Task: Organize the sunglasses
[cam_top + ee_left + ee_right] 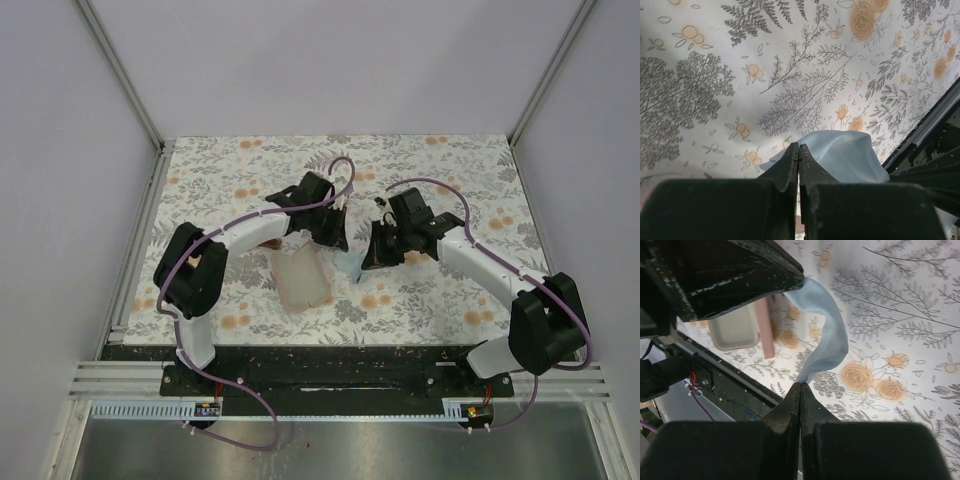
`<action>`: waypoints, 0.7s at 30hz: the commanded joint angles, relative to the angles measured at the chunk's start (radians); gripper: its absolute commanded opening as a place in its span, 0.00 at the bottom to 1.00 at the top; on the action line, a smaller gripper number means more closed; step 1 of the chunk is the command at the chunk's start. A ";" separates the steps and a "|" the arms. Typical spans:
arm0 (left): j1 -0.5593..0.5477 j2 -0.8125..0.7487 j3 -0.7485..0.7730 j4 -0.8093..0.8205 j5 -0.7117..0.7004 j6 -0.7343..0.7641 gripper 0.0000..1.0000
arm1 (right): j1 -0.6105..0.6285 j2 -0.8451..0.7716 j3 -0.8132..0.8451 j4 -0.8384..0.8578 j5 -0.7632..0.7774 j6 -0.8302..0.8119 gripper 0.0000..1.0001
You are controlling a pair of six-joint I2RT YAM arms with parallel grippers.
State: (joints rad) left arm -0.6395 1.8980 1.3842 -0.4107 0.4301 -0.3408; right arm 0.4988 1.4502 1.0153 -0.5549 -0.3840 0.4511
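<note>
The brown sunglasses show in part, beside and under my left gripper. A light blue cloth (354, 264) hangs between my two grippers above the table's middle. My left gripper (341, 244) is shut on one end of the cloth (842, 155); its fingertips (792, 155) are pressed together on it. My right gripper (372, 254) is shut on the other end of the cloth (826, 335), which curves from my right gripper (800, 385) up to the left gripper's black body (735, 275).
An open pink hard case (302, 279) with a pale lining lies on the floral table cover just in front of the left gripper; it also shows in the right wrist view (735, 330). The black base rail (330, 370) runs along the near edge.
</note>
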 commanded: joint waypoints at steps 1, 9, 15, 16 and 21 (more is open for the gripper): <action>0.037 -0.115 -0.037 -0.033 -0.050 -0.049 0.00 | 0.053 -0.053 0.078 -0.014 0.000 0.034 0.00; 0.087 -0.275 -0.112 -0.126 -0.163 -0.061 0.00 | 0.182 -0.040 0.146 0.019 0.028 0.086 0.00; 0.153 -0.349 -0.181 -0.160 -0.215 -0.058 0.00 | 0.288 0.038 0.186 0.073 0.050 0.123 0.00; 0.162 -0.358 -0.191 -0.165 -0.223 -0.056 0.00 | 0.303 0.059 0.195 0.075 0.057 0.127 0.00; 0.185 -0.355 -0.203 -0.174 -0.261 -0.029 0.00 | 0.354 0.130 0.224 0.102 0.096 0.146 0.00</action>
State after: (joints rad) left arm -0.4698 1.5658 1.1870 -0.5835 0.2356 -0.3904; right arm 0.8196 1.5410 1.1923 -0.4976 -0.3321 0.5640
